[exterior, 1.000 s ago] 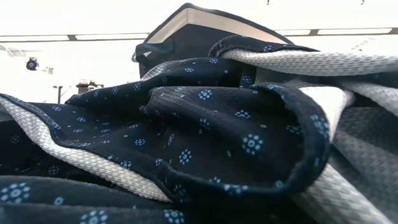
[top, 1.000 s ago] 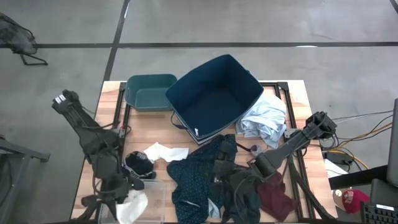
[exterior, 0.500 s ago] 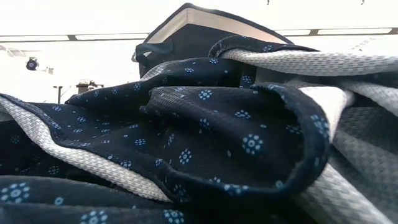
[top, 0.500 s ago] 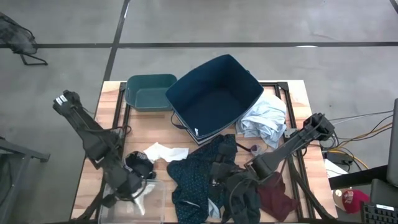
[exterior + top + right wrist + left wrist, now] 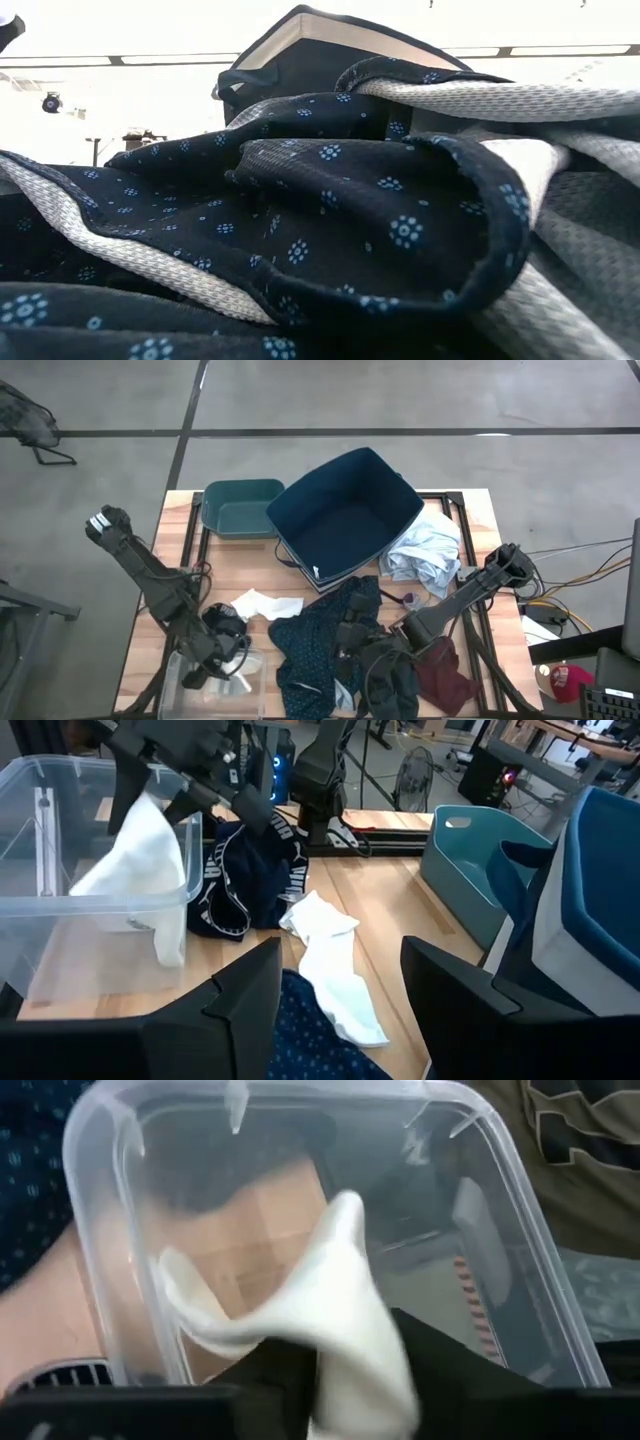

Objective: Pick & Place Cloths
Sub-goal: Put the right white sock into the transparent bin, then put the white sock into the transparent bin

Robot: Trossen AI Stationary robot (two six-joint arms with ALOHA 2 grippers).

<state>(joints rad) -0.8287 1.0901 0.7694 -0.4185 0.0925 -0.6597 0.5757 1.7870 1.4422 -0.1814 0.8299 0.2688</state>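
Observation:
My left gripper (image 5: 222, 663) is shut on a white cloth (image 5: 330, 1310) over a clear plastic bin (image 5: 185, 695) at the table's near left. The right wrist view also shows this gripper (image 5: 190, 780), the cloth (image 5: 140, 860) and the bin (image 5: 50, 920). My right gripper (image 5: 345, 1010) is open just above the navy white-dotted shirt (image 5: 315, 645), touching nothing. The shirt fills the low view (image 5: 330, 230). A white sock (image 5: 265, 603) lies flat and a black piece with white lettering (image 5: 222, 622) lies bunched in a heap on the table. My left gripper pinches the white cloth between its two fingers (image 5: 450, 1365) at a gathered upper part (image 5: 150, 810). The fingers come from above, slanting toward the table's near edge. The cloth hangs slack below them, its lower end (image 5: 170, 945) inside the bin's walls.
The big navy fabric box (image 5: 345, 515) stands tilted at the far middle, with a teal bin (image 5: 240, 508) to its left. A pale blue-white shirt (image 5: 425, 555) lies to its right. Black pieces (image 5: 390, 675) and a maroon piece (image 5: 445, 675) lie under my right arm.
My left gripper has gone a little toward the table's right over the clear bin, still shut on the white cloth. From above the cloth showed wide over the bin's near part and now shows small and gathered under the fingers. My right arm has shifted slightly toward the left.

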